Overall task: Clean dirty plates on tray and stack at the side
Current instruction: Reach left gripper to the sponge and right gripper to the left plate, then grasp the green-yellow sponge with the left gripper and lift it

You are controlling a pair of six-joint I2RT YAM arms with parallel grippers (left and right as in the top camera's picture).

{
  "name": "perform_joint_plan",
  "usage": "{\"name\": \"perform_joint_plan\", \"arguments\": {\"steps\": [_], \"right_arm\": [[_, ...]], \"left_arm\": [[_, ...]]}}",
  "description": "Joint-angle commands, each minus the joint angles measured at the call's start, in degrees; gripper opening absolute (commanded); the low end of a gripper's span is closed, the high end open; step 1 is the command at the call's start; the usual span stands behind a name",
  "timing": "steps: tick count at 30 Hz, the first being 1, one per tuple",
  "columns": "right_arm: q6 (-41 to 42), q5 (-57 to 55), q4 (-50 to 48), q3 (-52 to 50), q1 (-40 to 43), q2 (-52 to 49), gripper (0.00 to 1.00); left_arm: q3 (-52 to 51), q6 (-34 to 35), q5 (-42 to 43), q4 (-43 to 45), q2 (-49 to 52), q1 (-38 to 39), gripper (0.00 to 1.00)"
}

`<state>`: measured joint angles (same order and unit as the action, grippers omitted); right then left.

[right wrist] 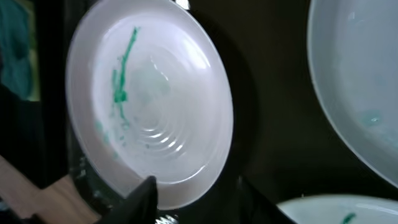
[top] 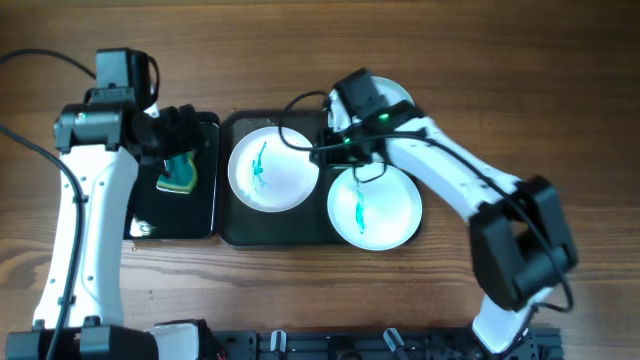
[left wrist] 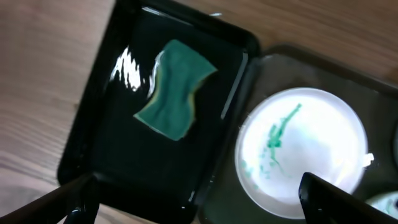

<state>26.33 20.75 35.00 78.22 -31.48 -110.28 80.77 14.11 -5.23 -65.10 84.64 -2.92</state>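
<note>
The dark tray point(top: 236, 225) holds a white plate point(top: 272, 168) with a teal streak on its left half. A second streaked white plate point(top: 375, 208) overhangs the tray's right end. A third, paler plate point(top: 397, 92) shows partly behind my right arm. My right gripper point(top: 335, 148) is closing over the tray between the plates. In the right wrist view its fingers point(right wrist: 196, 190) straddle the near rim of the left plate point(right wrist: 149, 99), holding nothing. My left gripper point(top: 185, 135) is open over the small black tray, its fingers point(left wrist: 196, 190) spread wide and empty.
A smaller black tray point(top: 205, 215) lies against the big tray's left side and holds a teal sponge point(top: 180, 176), also in the left wrist view point(left wrist: 175, 89). Brown wooden tabletop point(top: 520, 70) surrounds both trays. A black rail runs along the front edge.
</note>
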Motion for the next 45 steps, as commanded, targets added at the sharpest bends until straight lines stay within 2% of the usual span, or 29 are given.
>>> {"name": "perform_joint_plan", "arguments": {"steps": [1,8,11,16,18,24,30,35,41,42,43,44,45], "right_arm": [[3.8,-6.3,-0.8,1.1,-1.9,-4.7,0.35],[3.6,-9.0,-3.0,1.1,-3.2,-7.9,0.33],[4.7,-8.7,-3.5,1.0,-3.6,-9.2,0.26],[5.8,-8.8,-4.3,1.0,-4.2,-10.8,0.09],[5.8,-8.8,-4.4,1.0,-4.2,-10.9,0.05],[5.4,-9.2,-4.3,1.0,-4.2,-10.9,0.04],[5.1,-9.2,-4.3,1.0,-4.2,-10.9,0.05],[5.1,-9.2,-3.9,1.0,-4.2,-10.9,0.05],[5.0,-9.2,-3.6,1.0,-4.2,-10.9,0.05],[4.9,-9.2,-3.6,1.0,-4.2,-10.9,0.05],[4.9,-9.2,-3.5,1.0,-4.2,-10.9,0.05],[4.9,-9.2,-3.4,1.0,-4.2,-10.9,0.05],[4.9,-9.2,-3.4,1.0,-4.2,-10.9,0.05]], "left_arm": [[0.7,1.3,-1.9,0.2,2.8,-2.4,1.00],[0.7,1.1,-1.9,0.4,6.8,-2.8,1.00],[0.7,1.1,-2.0,0.8,8.8,-2.8,0.97],[0.7,-0.9,-2.7,1.4,12.7,-2.8,0.98],[0.7,-2.0,-3.2,1.3,14.0,-2.8,0.89],[0.7,-7.2,-3.2,2.4,17.4,-2.8,0.72],[0.7,-13.9,-3.0,7.8,21.4,-2.9,0.68],[0.7,-14.1,-3.3,11.4,26.2,-3.1,0.64],[0.7,-16.7,-3.2,11.8,32.0,-3.1,0.51],[0.7,-16.7,-3.2,11.8,32.5,-3.1,0.46],[0.7,-16.7,-3.3,11.8,32.7,-3.1,0.40],[0.7,-16.7,-3.2,11.8,32.8,-3.1,0.29],[0.7,-16.7,-3.2,11.8,32.8,-3.1,0.11]]}}
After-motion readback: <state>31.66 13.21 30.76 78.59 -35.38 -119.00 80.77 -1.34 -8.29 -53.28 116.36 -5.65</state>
